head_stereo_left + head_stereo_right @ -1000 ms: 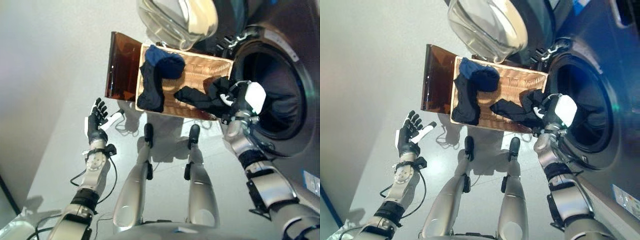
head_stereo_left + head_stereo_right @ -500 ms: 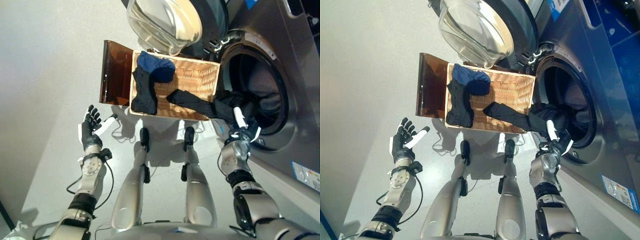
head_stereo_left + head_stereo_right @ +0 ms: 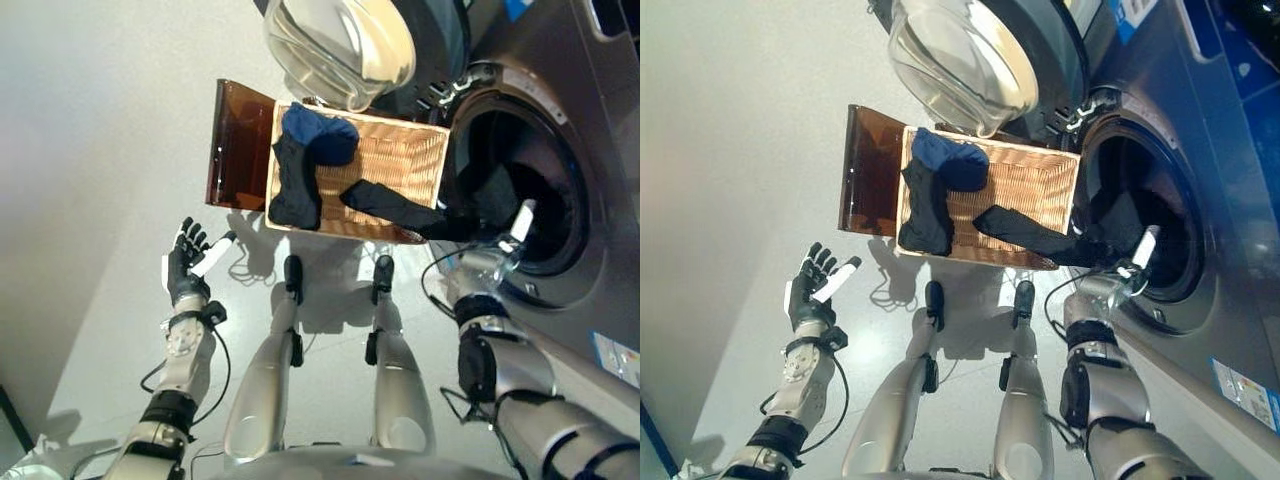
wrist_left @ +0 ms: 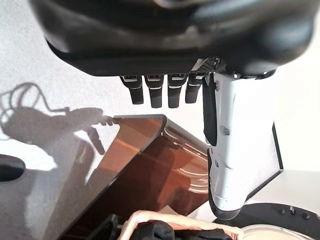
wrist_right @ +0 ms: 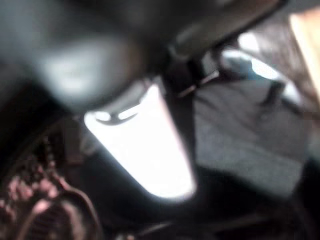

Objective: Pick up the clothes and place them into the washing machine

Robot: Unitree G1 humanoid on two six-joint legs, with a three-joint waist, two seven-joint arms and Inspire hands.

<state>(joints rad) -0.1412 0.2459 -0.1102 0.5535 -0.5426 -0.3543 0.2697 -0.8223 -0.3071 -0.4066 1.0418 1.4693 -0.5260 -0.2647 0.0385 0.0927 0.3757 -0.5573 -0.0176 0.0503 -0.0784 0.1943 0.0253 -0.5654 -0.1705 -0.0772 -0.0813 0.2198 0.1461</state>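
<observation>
A wicker basket (image 3: 420, 150) stands on the floor by the washing machine's open drum (image 3: 545, 215). In it lie a blue garment (image 3: 320, 133) and a black garment (image 3: 295, 185). A second black garment (image 3: 390, 207) stretches from the basket over the drum's rim, its far end hanging inside the drum. My right hand (image 3: 519, 224) is at the drum's lower rim beside that cloth, white thumb pointing into the drum; whether it holds the cloth is hidden. The right wrist view shows the thumb (image 5: 145, 145) and grey cloth (image 5: 240, 130). My left hand (image 3: 186, 265) hovers open over the floor.
The machine's glass door (image 3: 340, 45) hangs open above the basket's far end. A brown translucent lid (image 3: 238, 145) leans on the basket's left side, also in the left wrist view (image 4: 145, 170). The machine's grey front (image 3: 600, 300) runs along the right.
My right hand has moved right, to the drum's mouth, and more of the black garment hangs inside. The camera shifted a little. The left hand stays open.
</observation>
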